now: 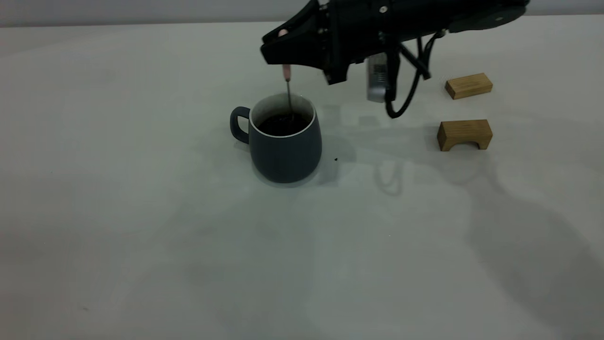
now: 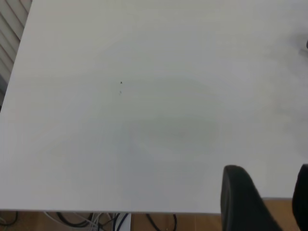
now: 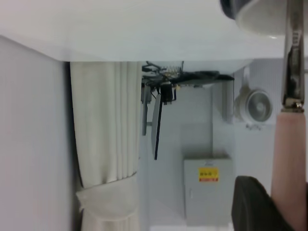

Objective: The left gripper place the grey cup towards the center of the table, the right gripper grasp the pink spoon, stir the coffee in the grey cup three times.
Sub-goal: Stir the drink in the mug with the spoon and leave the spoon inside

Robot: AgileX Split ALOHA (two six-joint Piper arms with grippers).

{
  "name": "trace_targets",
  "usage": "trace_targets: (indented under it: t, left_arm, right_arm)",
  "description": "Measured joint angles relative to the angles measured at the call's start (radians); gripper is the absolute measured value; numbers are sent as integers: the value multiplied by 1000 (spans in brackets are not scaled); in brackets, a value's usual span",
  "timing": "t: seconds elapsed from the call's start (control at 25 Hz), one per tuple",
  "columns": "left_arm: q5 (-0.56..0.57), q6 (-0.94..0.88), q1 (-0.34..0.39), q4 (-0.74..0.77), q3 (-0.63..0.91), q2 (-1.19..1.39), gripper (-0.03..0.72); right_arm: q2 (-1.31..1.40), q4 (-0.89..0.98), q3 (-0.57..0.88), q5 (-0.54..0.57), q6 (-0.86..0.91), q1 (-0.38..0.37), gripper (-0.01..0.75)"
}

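**Three cameras, three ways of looking**

The outside camera looks down across the tabletop [image 1: 141,245] from the front, fairly close, with the grey cup [image 1: 284,141] near the middle of the frame.

The left wrist camera looks down on bare tabletop [image 2: 144,120], with its edge along the bottom of the frame.

The right wrist camera sits upside down, very close to the pink spoon [image 3: 288,154] at the right edge. It shares the cup [image 3: 260,17], at its upper right, with the outside camera.
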Motion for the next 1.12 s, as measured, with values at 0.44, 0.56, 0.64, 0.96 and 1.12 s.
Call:
trace_targets:
  t: [0.44,0.56,0.64,0.96,1.12]
  left_arm:
    - [0,0,0,0,0,0,337]
    - [0,0,0,0,0,0,337]
    - [0,0,0,0,0,0,337]
    - [0,0,0,0,0,0,337]
    - [0,0,0,0,0,0,337]
  right_arm:
    - [0,-31,0,81,146,23,128]
    - [0,22,0,65,21,45,128]
    - [0,28,0,38,-48,48,128]
    - [0,-69,0,0,-43,12,128]
    - [0,-132,0,26,41,5,128]
